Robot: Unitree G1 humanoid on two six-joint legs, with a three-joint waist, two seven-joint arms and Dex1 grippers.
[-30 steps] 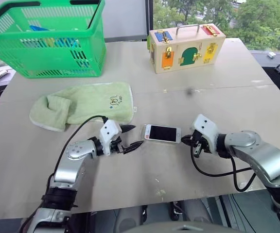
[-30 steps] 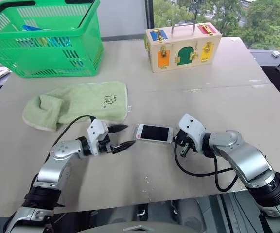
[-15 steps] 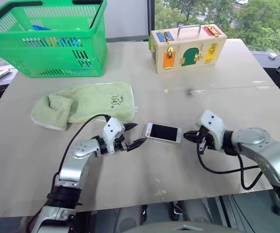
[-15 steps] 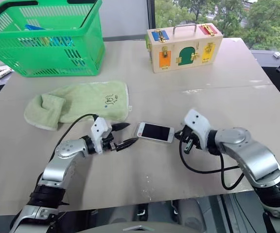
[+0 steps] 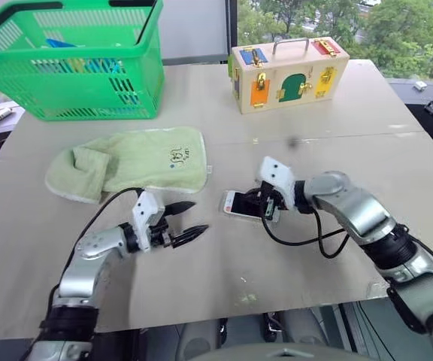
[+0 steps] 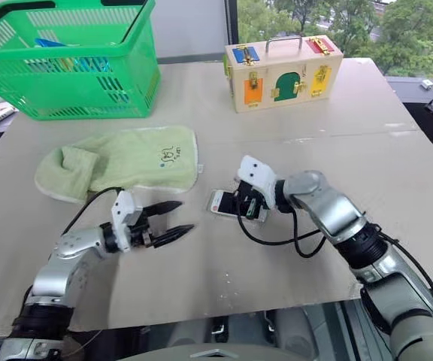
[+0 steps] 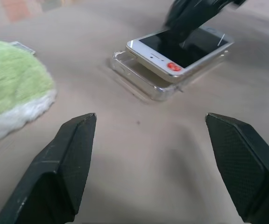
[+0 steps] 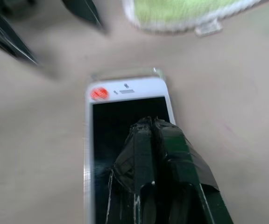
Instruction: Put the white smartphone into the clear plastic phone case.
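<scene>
The right gripper [image 8: 152, 125] has its fingers clenched together, grasping nothing, their joined tips over the black screen of the white smartphone [image 7: 181, 48]. The left gripper [image 5: 184, 219] hovers just beside the phone with its fingers released and spread wide, both tips aimed at it, apart from it.

The left wrist view shows the phone lying on top of the clear plastic phone case [image 7: 141, 77], one end raised above the case's rim, not seated. The right wrist view shows an orange sticker at the phone's far end.

All this lies on a beige surface [image 5: 314, 256], along with a green towel [image 5: 130, 159], a green basket [image 5: 74, 60] and a wooden latch box [image 5: 288, 71]. Trees show through a window beyond.
</scene>
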